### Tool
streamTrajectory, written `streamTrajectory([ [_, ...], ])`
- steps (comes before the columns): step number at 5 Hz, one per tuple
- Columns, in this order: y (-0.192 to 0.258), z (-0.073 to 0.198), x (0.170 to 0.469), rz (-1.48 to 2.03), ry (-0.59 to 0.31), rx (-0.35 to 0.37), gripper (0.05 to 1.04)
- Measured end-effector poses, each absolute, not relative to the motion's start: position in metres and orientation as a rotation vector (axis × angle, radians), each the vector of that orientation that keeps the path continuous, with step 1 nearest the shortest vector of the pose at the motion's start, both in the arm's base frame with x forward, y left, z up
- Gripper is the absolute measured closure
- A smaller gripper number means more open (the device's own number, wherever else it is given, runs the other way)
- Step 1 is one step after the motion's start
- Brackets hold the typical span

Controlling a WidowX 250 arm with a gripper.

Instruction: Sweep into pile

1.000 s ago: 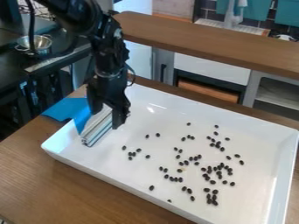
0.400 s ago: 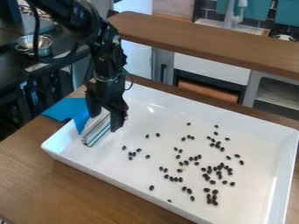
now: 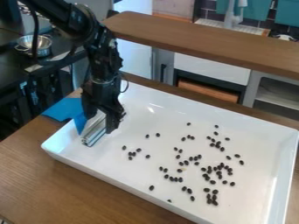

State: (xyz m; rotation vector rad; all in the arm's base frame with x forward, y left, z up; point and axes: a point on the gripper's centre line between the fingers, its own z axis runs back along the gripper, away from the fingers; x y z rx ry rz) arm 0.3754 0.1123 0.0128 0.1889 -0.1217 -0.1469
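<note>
The black gripper (image 3: 100, 121) hangs over the left end of the white tray (image 3: 158, 94), its two fingers standing open on either side of a striped block-like tool (image 3: 95, 131). That tool lies at the tray's left end, next to a blue piece (image 3: 65, 110) that hangs over the rim; whether the fingers touch the tool is unclear. Black beans (image 3: 220, 166) lie scattered over the middle and right of the tray, in loose clusters. A few beans (image 3: 132, 153) lie nearer the gripper, to its lower right.
The tray stands on a wooden table (image 3: 41, 183). Behind it runs a wooden counter (image 3: 204, 41) above cabinets. At the upper left are a dark counter and a metal bowl (image 3: 36, 43). The tray's raised walls surround the beans.
The gripper has moved slightly left and lower over the striped tool, and the arm above has shifted left. The beans, tool and tray have not moved.
</note>
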Motion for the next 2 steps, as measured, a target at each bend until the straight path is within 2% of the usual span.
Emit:
streamTrajectory([
  [1,0.1123,0.0107,0.3756,-0.159,-0.119,0.193,0.136],
  [2,0.1105,0.0096,0.3753,-0.173,-0.117,0.178,0.268],
])
